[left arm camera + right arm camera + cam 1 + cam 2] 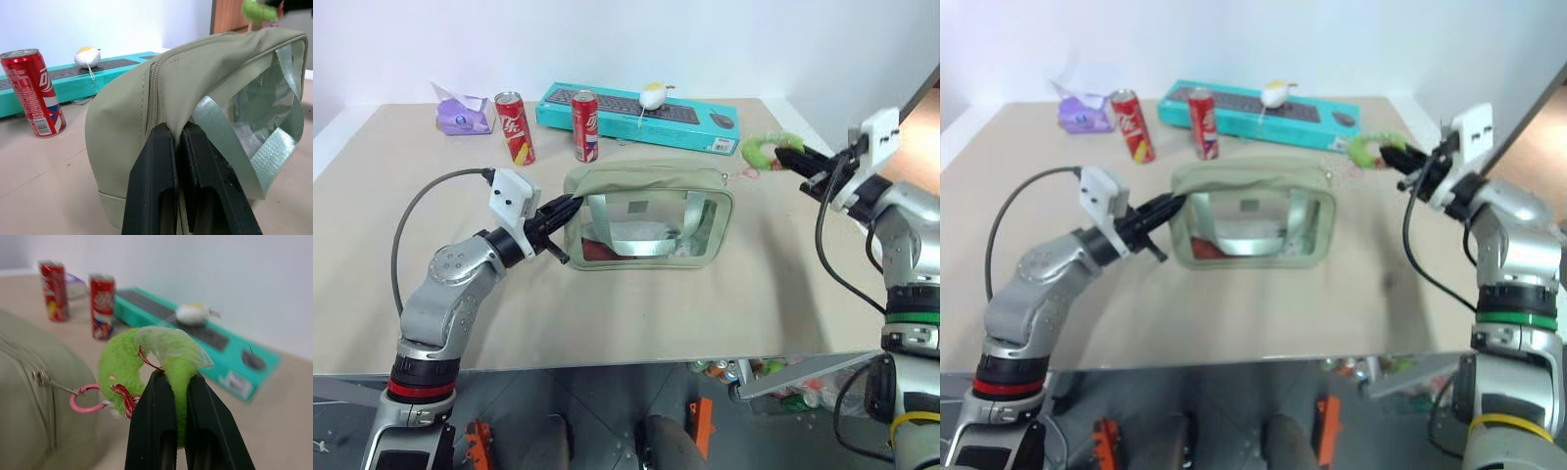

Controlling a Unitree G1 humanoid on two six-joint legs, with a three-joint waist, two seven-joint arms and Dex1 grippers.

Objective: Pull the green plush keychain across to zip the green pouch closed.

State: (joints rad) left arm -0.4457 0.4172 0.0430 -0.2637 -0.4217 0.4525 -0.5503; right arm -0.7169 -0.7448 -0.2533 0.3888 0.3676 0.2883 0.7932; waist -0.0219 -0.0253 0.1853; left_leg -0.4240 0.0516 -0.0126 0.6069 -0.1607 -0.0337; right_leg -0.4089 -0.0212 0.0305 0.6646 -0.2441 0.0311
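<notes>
Pinching the green plush keychain (pixel 168 363), your right gripper (pixel 791 154) sits upper right; left gripper (pixel 570 206) jaws clamp the green pouch (pixel 651 181) at centre.

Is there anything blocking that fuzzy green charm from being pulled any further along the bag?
Nothing visible blocks it. The right gripper is shut on the green plush keychain, already held out past the right end of the green pouch, whose other end the left gripper pinches.

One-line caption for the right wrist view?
Right gripper clamps the green keychain, its pink ring hooked to the pouch zipper pull.
</notes>
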